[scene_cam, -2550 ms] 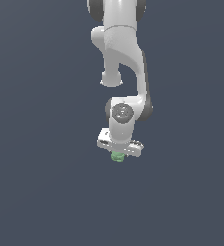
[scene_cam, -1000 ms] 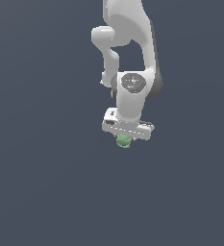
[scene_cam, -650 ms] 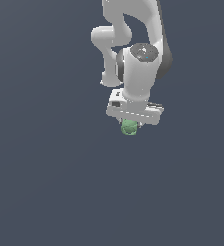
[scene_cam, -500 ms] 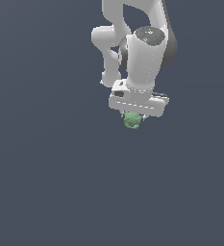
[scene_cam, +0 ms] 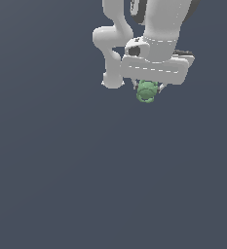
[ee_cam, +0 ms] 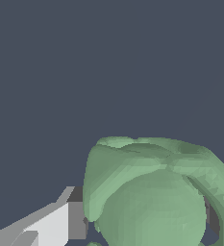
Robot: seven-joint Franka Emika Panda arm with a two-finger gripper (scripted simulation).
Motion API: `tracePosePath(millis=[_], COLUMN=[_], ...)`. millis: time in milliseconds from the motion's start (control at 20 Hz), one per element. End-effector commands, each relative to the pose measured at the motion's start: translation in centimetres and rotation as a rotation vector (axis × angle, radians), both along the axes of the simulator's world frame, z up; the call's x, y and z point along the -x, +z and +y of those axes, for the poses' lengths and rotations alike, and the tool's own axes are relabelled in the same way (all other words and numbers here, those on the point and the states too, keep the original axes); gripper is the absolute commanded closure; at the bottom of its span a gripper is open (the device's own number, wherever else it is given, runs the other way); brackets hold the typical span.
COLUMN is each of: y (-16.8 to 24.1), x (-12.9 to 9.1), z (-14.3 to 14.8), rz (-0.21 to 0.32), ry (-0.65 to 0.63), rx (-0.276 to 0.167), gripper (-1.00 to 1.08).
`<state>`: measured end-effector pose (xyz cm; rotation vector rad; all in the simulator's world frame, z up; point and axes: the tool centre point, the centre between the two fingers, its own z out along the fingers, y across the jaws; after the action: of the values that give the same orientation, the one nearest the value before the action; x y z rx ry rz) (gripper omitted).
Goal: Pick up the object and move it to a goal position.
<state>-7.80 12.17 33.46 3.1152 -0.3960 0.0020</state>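
Note:
The object [scene_cam: 147, 91] is a small pale-green bumpy blob hanging just under the white hand of the arm, high in the exterior view. My gripper [scene_cam: 148, 90] is shut on it, and the blob hides most of the fingers there. In the wrist view the object [ee_cam: 152, 197] looms large and close, pressed against one white and grey finger [ee_cam: 65, 221]; the other finger is hidden behind the blob. Nothing touches the object from below.
A plain dark grey-blue surface [scene_cam: 85, 185] fills the rest of both views. The white arm links [scene_cam: 115, 44] rise out of the exterior view's top edge.
The arm has carried the object upward and toward the exterior view's right, and the hand now looks larger. The grip on the blob has stayed shut throughout.

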Motion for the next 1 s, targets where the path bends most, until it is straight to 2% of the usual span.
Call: tracePosePath(millis=[0, 450, 950], y=[2.7, 10.0, 13.2], x=[1.0, 3.5, 4.4], z=[0.8, 3.1, 4.1], rz=[0.001, 0.001, 0.001], ry=[0.0, 0.0, 0.0], rx=[0.001, 0.0, -0.001], gripper=[1.08, 1.08, 1.08])
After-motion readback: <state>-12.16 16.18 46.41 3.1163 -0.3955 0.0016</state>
